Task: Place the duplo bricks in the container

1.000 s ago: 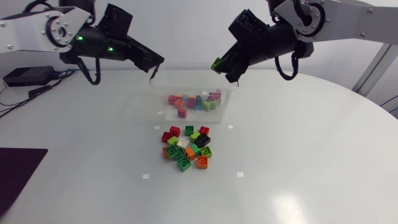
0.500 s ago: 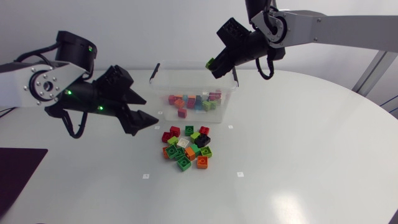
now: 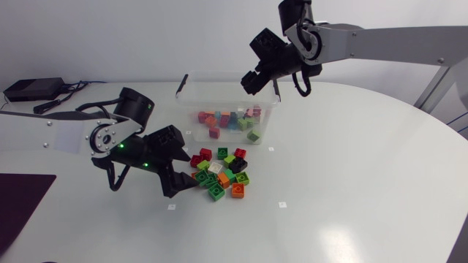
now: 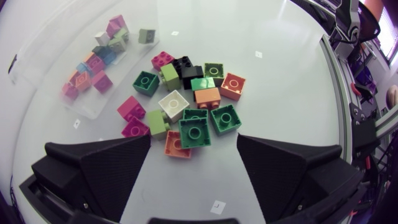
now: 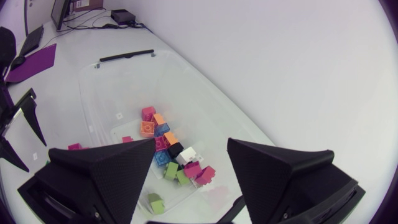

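1. Clear plastic and open at the top, the container (image 3: 191, 102) stands on the white table (image 3: 351, 190) just behind the loose heap, so anything carried over can simply be dropped in. A scatter of pink, orange and blue duplo bricks (image 3: 227, 118) already lies on its floor.
2. The heap (image 3: 219, 175) of red, green, orange, black and white bricks sits on the table close in front of the container. I would judge a good share of the job undone.
3. The left claw (image 4: 194, 142) is down low at the heap's edge, fingers spread wide and holding nothing. A dark green brick (image 4: 194, 132) lies just ahead of the tips, and the claw looks lined up to close on it.
4. The right claw (image 5: 191, 144) hangs over the container, fingers apart and empty, about where you would let a brick go. A light green brick (image 5: 155, 202) lies by itself on the container floor beneath it.
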{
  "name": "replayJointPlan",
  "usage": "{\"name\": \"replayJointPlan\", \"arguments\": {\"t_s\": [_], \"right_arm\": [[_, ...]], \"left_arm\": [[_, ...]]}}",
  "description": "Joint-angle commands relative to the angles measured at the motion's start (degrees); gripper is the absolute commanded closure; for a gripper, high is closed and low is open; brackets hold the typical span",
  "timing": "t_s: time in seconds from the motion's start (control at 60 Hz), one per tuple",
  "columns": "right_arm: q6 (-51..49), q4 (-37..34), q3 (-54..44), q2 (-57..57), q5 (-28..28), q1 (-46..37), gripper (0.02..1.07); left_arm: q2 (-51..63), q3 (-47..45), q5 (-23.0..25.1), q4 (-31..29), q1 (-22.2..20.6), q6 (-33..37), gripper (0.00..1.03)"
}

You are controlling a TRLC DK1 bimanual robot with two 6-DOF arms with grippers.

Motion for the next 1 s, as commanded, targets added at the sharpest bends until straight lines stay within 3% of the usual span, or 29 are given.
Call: {"name": "replayJointPlan", "arguments": {"t_s": [0.0, 0.15, 0.317, 0.583, 0.833, 0.917, 0.983], "right_arm": [[1.51, 1.09, -3.03, -4.97, 0.22, 0.32, 0.12], [1.60, 3.29, -10.77, -12.00, 0.22, 1.38, 0.12], [0.02, 6.63, -21.75, -20.97, 0.31, 2.87, 0.12], [-4.82, 7.51, -37.40, -32.22, -0.31, 5.59, 0.13], [-10.27, 4.69, -47.51, -36.88, -3.12, 9.20, 0.13], [-11.41, 3.99, -50.49, -37.40, -3.74, 10.78, 0.13], [-12.47, 2.67, -52.25, -37.40, -4.35, 11.66, 0.13]], "left_arm": [[1.37, -2.52, -0.54, 2.26, -0.99, 0.87, 0.07], [1.90, -4.19, -1.50, 5.95, -2.05, -0.18, 0.07], [4.01, -5.95, -6.34, 12.72, -4.16, -1.94, 0.11], [7.17, -5.68, -8.18, 16.67, -5.21, -3.61, 0.14], [9.81, -5.33, -8.80, 18.25, -5.74, -4.14, 0.50], [10.07, -5.42, -8.97, 18.87, -5.74, -4.40, 0.69], [10.07, -5.60, -8.97, 18.87, -5.91, -4.23, 0.71]]}}
